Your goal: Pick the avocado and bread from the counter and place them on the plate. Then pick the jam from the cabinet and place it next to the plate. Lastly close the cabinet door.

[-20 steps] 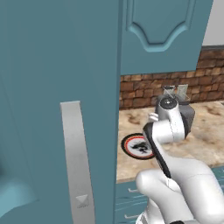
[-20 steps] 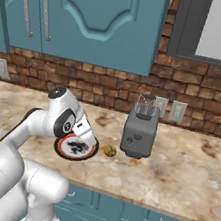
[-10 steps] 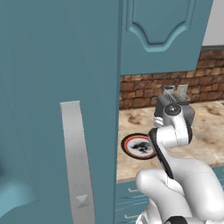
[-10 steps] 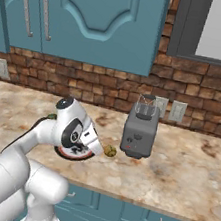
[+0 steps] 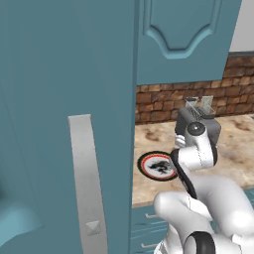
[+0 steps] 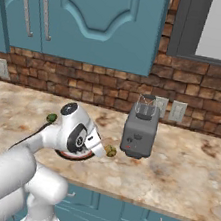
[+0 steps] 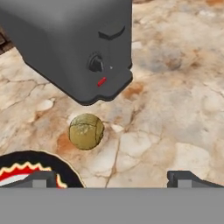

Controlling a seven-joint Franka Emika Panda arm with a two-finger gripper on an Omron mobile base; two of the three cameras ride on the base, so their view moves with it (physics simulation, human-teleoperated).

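Right up against the left base camera, the cabinet door [image 5: 59,74] stands swung open, its long grey handle [image 5: 88,183] upright; closing it comes last. Just beneath the hand, the gripper [image 7: 113,179] has its jaws spread wide with nothing between them. The plate [image 7: 48,162] lies at its left fingertip, and I see no food on the part that shows.

A little past the plate's rim sits the bread [image 7: 86,131], a small tan-olive roll on the counter [image 7: 175,109], in the gap between the plate and the grey toaster [image 7: 74,43], near both and touching neither. The avocado [image 6: 51,118] lies on the far side of the arm, close to the plate; I cannot tell whether it touches the rim.

I judge this the approach to the bread. Next I would bring the hand forward and to its left until the roll sits between the fingers, then descend and close, keeping clear of the toaster.

The roll looks nearly round, with no clear long axis, its creased top facing the camera, so wrist angle should matter little.
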